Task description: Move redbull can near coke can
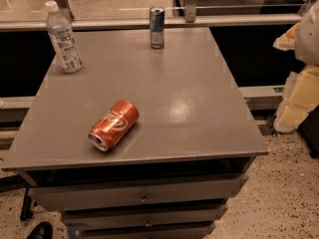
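**Item 1, redbull can** [157,28]: slim, tall metal can with blue and silver panels and a silver top. It stands upright, long axis vertical, at the far edge of the table and about midway along that edge. Nothing touches it.

**Item 2, coke can** [113,125]: wider red-orange metal can with white script lettering and silver ends. It lies on its side near the front left of the table, long axis on a diagonal, one silver end turned toward the front-left corner. It is well apart from the redbull can, with most of the tabletop's depth between them (the move has not yet begun).

**Item 3, gripper** [297,78]: a pale cream-and-grey form at the right edge of the view, off the table and beyond its right side. It touches and holds nothing that can be seen; it is open. From it, the redbull can lies to the left and farther back, at the table's far edge. A sideways approach to the can's upright body looks the likely need.

**Item 4, table** [199,108]: flat grey top over grey drawers [144,195].

**Item 5, water bottle** [62,36]: clear plastic, white cap, printed label, upright at the far left corner, well apart from both cans.

**Item 6, floor** [284,193]: speckled, pale.
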